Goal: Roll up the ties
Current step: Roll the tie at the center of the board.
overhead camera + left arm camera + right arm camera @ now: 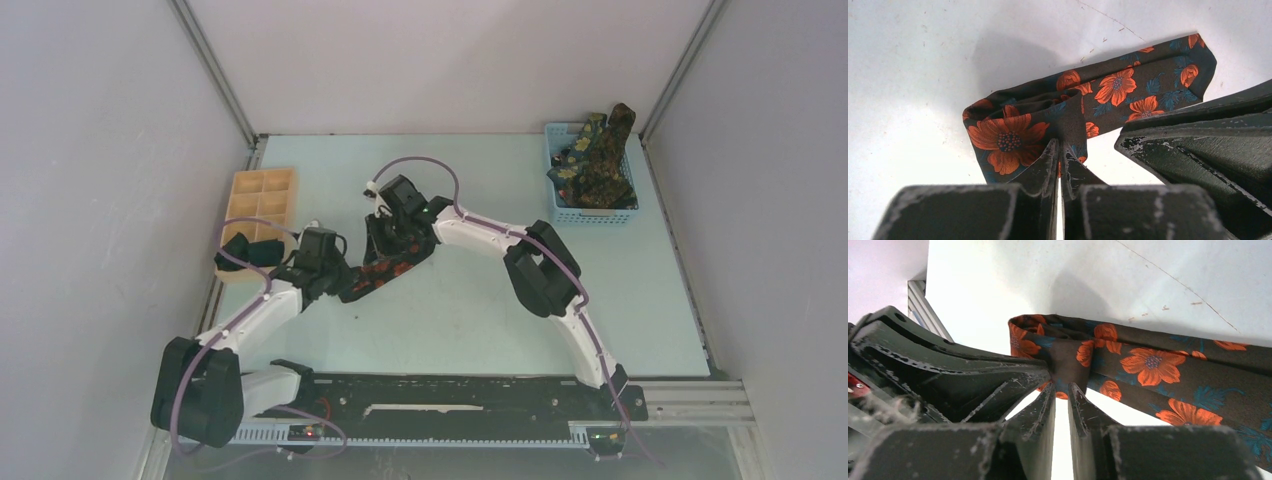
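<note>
The black tie with red-orange flowers (392, 270) lies partly folded on the table between the two arms. My left gripper (352, 285) is shut and empty, just over a fold at its near-left end; in the left wrist view the closed fingertips are above the tie (1118, 90). My right gripper (385, 248) is nearly shut and empty, over the same folded end. In the right wrist view the fingertips are slightly apart above the tie (1148, 362), with nothing between them. The two grippers are almost touching. Several dark green ties with yellow flowers (598, 160) are piled in the basket.
The blue mesh basket (592, 215) stands at the back right. The pale wooden compartment tray (262, 195) stands at the back left, with a dark bundle (250, 250) at its near end. Grey walls close in the table on three sides.
</note>
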Available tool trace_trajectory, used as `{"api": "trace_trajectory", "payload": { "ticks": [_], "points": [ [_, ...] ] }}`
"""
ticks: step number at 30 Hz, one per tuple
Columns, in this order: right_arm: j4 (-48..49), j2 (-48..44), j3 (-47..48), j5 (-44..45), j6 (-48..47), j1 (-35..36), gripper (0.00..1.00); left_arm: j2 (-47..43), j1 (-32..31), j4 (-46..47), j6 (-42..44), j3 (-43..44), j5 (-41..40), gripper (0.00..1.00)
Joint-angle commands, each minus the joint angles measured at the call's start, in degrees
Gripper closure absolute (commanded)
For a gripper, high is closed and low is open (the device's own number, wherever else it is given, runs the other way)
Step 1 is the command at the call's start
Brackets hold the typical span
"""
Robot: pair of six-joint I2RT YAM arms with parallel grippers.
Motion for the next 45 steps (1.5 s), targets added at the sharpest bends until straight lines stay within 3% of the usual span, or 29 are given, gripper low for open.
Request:
{"api": "trace_trajectory", "payload": {
  "ticks": [1, 6, 14, 23, 28, 32, 40, 45],
  "points": [
    [-0.39, 0.91, 4.36, -0.88, 0.34, 1.16, 0.81, -2.26, -0.42, 1.06, -0.57, -0.78, -0.24, 0.94],
    [-1.72, 3.62, 7.07, -0.8, 0.09, 1.8, 0.81, -3.31, -0.42, 0.51, -0.78, -0.96, -0.59, 0.92],
    [-1.72, 6.21, 7.53, -0.81, 0.01, 1.84, 0.81, -5.84, -0.34, -1.36, -0.43, -0.16, -1.42, 0.81],
    [-1.88, 7.44, 7.26, -0.77, -0.17, 2.07, 0.82, -12.37, -0.35, -6.28, 0.82, 0.59, -6.07, 0.53],
    [-1.77, 7.66, 7.29, -0.77, -0.08, 2.18, 0.82, -17.04, -0.34, -12.3, 0.21, 0.05, -15.35, 0.27],
    [-1.43, 7.99, 7.33, -0.98, 0.09, 2.38, 0.82, -21.19, 0.32, -8.03, 0.59, -5.72, -14.81, 0.25],
    [-1.71, 8.11, 7.27, -0.94, 0.01, 2.4, 0.82, -23.84, 10.87, 7.22, -1.92, -17.95, 6.64, 0.31],
    [-1.79, 7.98, 7.07, -0.81, -0.08, 2.45, 0.82, -27.25, 11.55, 8.24, -2.22, -19.23, 7.13, 0.3]
  ]
}}
